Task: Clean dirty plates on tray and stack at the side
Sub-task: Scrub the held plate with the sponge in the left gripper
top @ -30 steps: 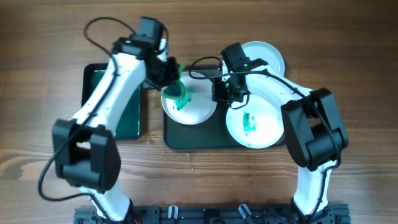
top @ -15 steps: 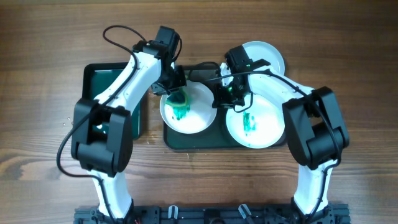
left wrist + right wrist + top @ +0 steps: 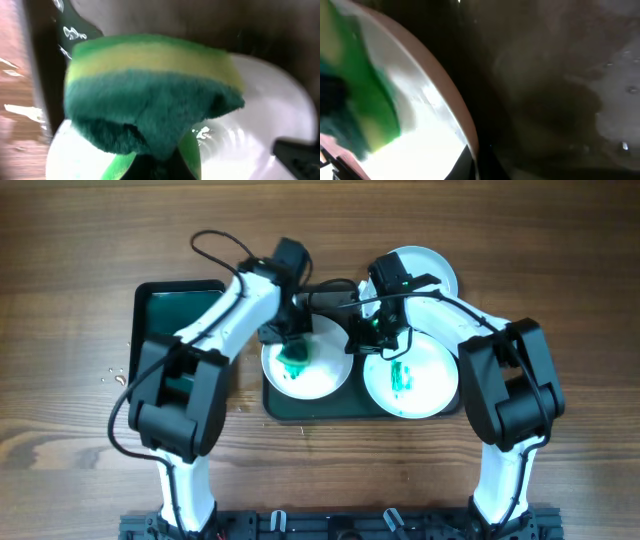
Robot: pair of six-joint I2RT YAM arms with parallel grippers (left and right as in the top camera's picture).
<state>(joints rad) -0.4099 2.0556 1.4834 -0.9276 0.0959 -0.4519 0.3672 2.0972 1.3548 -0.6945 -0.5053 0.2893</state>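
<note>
Overhead, you have the left pincer (image 3: 291,345) clamped on a green-and-yellow foam sponge (image 3: 293,362), which presses on the left-hand white round plate (image 3: 318,375) straight beneath it (so the work lies under that arm, not off to a side). The left wrist view shows the sponge's long axis running across the fingers. That plate sits at the left end of the large dark grey-green rectangular tray (image 3: 300,408), whose long axis runs left to right.

The right pincer (image 3: 372,338) is closed and sits just beside the same plate's right rim; you cannot tell from these views whether it pinches the rim. Its arm is the nearer one to the second white plate (image 3: 425,385), at the tray's right end, which carries a green smear.

You have three plates (the third, a pale round plate (image 3: 435,272), lies beyond the tray's far right corner), one sponge, one large tray, and one smaller black tray with a green inside (image 3: 175,310) on the wooden desk (image 3: 70,300) to the left.
</note>
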